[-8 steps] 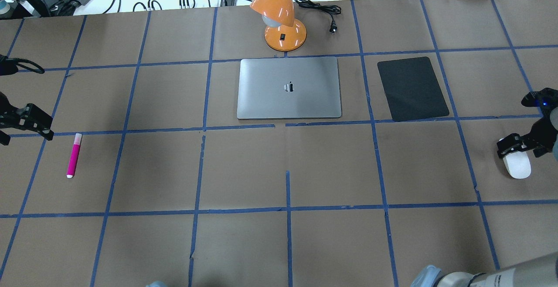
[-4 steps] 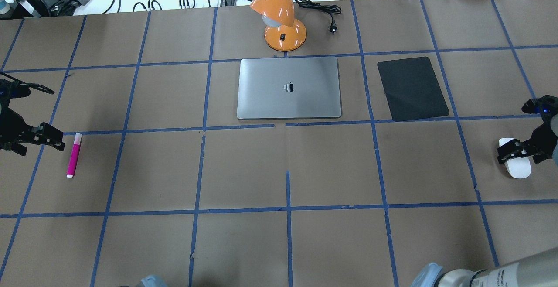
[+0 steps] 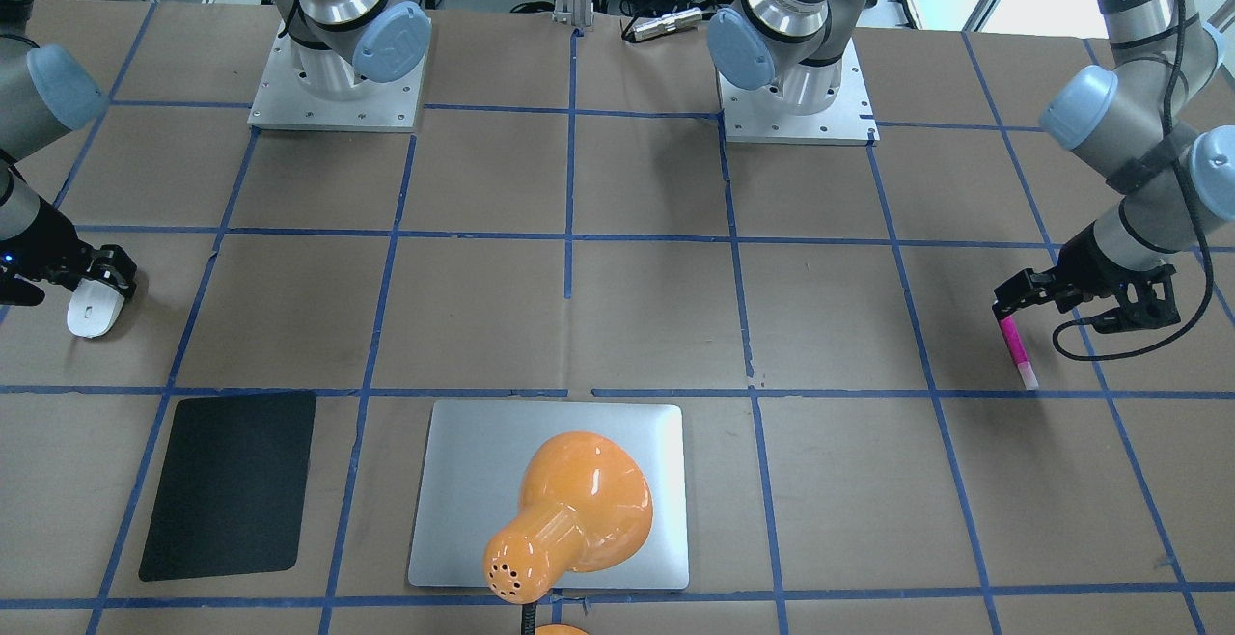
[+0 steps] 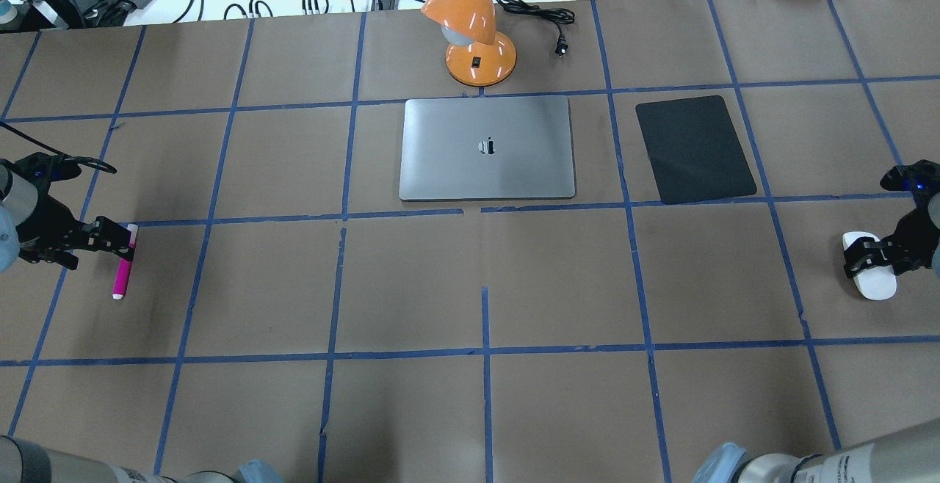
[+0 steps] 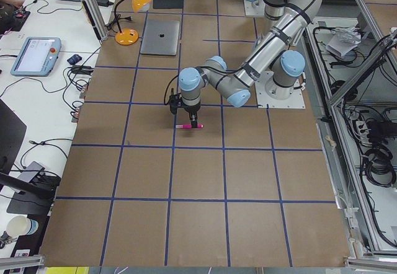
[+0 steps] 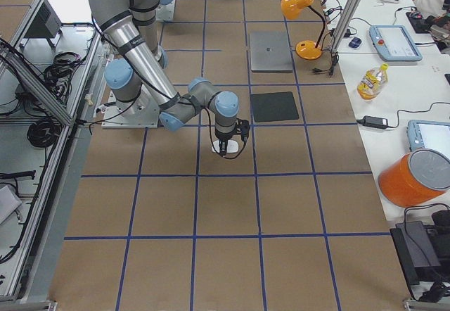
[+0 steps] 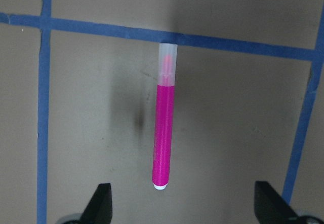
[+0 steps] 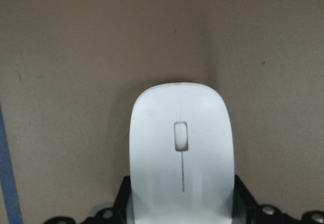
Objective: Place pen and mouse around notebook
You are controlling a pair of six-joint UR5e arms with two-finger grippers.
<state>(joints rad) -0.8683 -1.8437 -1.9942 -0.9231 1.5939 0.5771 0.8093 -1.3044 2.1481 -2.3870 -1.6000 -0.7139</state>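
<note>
Pen point(image 7: 163, 127) — magenta, pale cap

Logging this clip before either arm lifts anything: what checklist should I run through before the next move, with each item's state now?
1. Left gripper open above the pen: ok.
2. Pen between its jaws: not yet; below them, slightly off centre.
3. Right gripper straddling the mouse: ok.
4. Right jaws gripping the mouse: ok.
5. Bare table on the notebook's near side: ok; lamp at its far edge, black mat beside it.
</note>
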